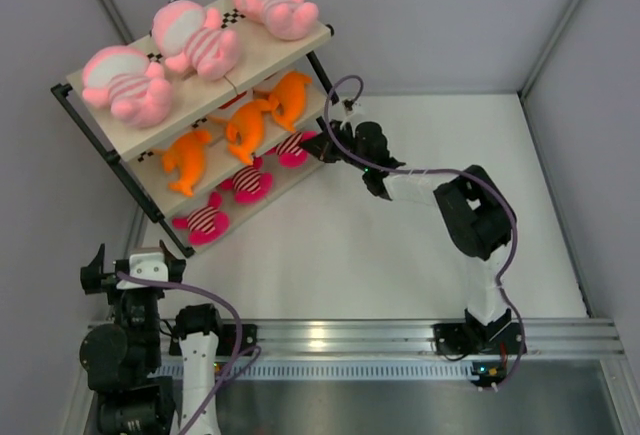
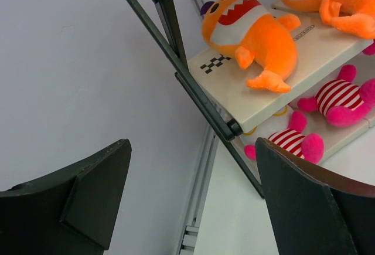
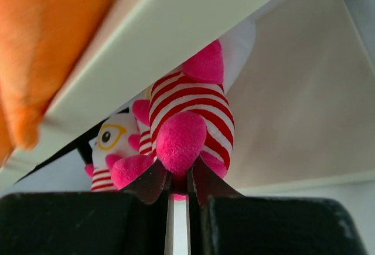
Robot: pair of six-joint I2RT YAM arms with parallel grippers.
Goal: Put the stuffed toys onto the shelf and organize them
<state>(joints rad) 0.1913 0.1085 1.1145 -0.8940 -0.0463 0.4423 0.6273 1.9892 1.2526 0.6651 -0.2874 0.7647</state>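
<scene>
Desk [image 1: 400, 255]: white, spreading below and behind the right end effector [image 1: 320, 147].

Shelf [image 1: 262, 47]: stands skewed across the far-left corner, straight ahead of that end effector. All nine stuffed toys sit on it.
- Three pale pink toys [image 1: 195, 37] on the top board, well above the right end effector.
- Three orange toys [image 1: 247, 127] on the middle board, just above it.
- Three magenta striped dolls [image 1: 250, 183] on the bottom board, level with it.

Right end effector: fingers pressed together, tucked under the middle board's edge. In the wrist view the tips touch the pink foot of the rightmost doll [image 3: 190, 114]. Cannot tell whether any plush is caught between them. A spectacled doll [image 3: 111, 140] lies beyond the tips, to their left.

Left end effector [image 2: 193, 149]: fingers spread wide with nothing between them. It sits raised by its base, well apart from the shelf's left end, which is ahead and to its right.

Judgement: placing looks finished, and the step in hand is tidying the bottom row. The next move calls for a short, gentle nudge to line this doll up with its neighbours. After that, a straight pull-back kept low, clear of the middle board and the orange toy overhead.
</scene>
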